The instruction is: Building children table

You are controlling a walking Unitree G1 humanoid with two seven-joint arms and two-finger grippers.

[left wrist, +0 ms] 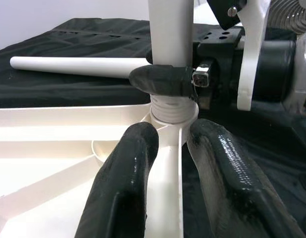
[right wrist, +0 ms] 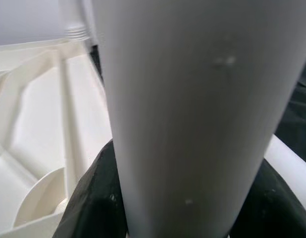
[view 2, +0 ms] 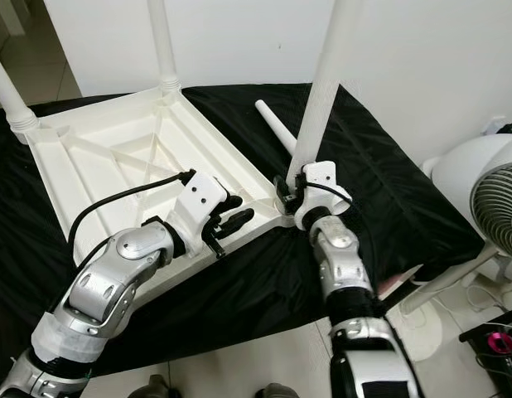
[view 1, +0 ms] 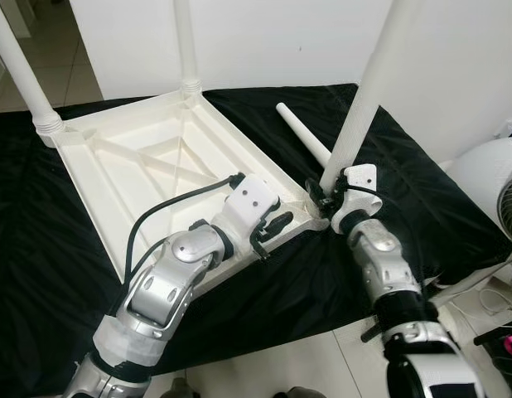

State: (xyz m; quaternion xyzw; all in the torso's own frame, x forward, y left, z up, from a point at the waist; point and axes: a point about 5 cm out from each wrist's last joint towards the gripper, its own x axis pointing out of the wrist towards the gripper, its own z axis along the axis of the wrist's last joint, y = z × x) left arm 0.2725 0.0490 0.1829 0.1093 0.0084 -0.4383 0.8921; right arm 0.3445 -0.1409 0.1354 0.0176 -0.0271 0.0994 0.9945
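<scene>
Your left arm is bending at the elbow, its claw (view 1: 271,235) resting on the near rim of the upturned tabletop (view 1: 148,166), fingers parted around a rib. Your right arm is reaching straight forward, its claw (view 1: 321,201) clenching the upright leg (view 1: 364,99) at the corner socket. Beyond, a loose leg (view 1: 304,137) is lying on the black-draped surface (view 1: 422,199).

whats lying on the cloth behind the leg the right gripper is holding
A loose white table leg lies flat on the black cloth, behind the upright leg clamped by the right gripper. Its near end is hidden behind that upright leg.
</scene>
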